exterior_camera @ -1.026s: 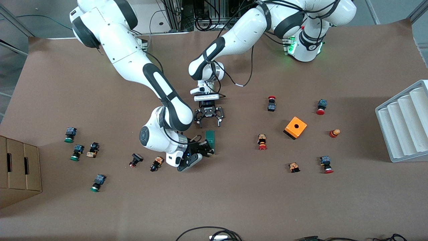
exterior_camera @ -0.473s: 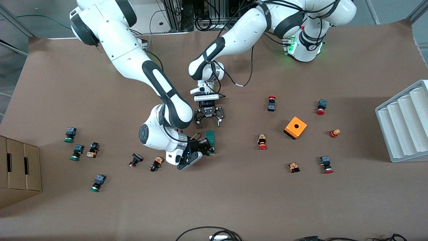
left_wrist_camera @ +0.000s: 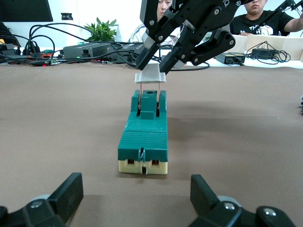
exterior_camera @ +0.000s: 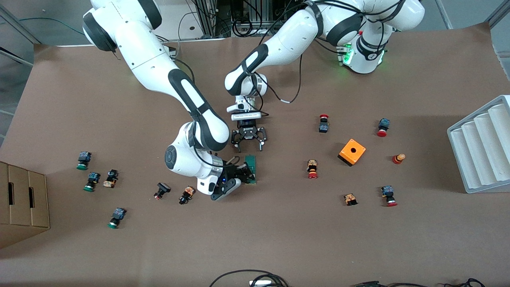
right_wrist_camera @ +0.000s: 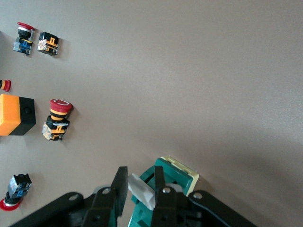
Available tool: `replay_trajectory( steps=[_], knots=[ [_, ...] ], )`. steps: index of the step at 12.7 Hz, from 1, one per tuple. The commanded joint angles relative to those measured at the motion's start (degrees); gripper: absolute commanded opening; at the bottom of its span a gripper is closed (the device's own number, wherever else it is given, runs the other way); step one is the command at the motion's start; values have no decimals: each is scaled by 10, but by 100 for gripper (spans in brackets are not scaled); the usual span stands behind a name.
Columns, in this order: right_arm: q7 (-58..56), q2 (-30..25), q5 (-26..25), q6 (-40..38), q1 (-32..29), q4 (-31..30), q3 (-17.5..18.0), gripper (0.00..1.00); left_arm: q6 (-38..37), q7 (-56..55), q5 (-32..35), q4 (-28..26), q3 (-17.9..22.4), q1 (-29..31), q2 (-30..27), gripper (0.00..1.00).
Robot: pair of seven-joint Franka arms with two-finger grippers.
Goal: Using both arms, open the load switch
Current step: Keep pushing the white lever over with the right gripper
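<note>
The load switch (exterior_camera: 251, 165), a narrow dark-green block with a cream end (left_wrist_camera: 143, 166), lies on the brown table near its middle. Its white lever (left_wrist_camera: 150, 77) stands raised from the block. My right gripper (exterior_camera: 244, 172) is shut on that lever (right_wrist_camera: 142, 191), one black finger (right_wrist_camera: 120, 188) on each side of it. My left gripper (exterior_camera: 250, 146) is open and low over the table just off the switch's cream end. Its fingertips (left_wrist_camera: 72, 188) stand wide apart with nothing between them. The right gripper (left_wrist_camera: 154, 66) shows in the left wrist view, pinching the lever from above.
An orange box with a hole (exterior_camera: 352, 151) and several red-capped push buttons (exterior_camera: 312, 169) lie toward the left arm's end. Green-capped buttons (exterior_camera: 92, 181) and a cardboard box (exterior_camera: 24, 199) are toward the right arm's end. A white ribbed rack (exterior_camera: 482, 147) stands at the table edge.
The right arm's wrist and hand have shifted slightly toward the robots' bases, still shut on the lever. The left gripper and the switch body have not visibly moved.
</note>
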Motion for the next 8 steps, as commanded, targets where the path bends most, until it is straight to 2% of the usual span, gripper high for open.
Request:
replay_trajectory(
  steps=[1, 8],
  knots=[
    [-10, -22, 20, 3, 10, -33, -3, 28, 10, -16, 4, 11, 4, 4, 28, 100],
    [-13, -30, 20, 3, 10, -46, -3, 28, 10, -15, 4, 11, 4, 4, 28, 100]
  ],
)
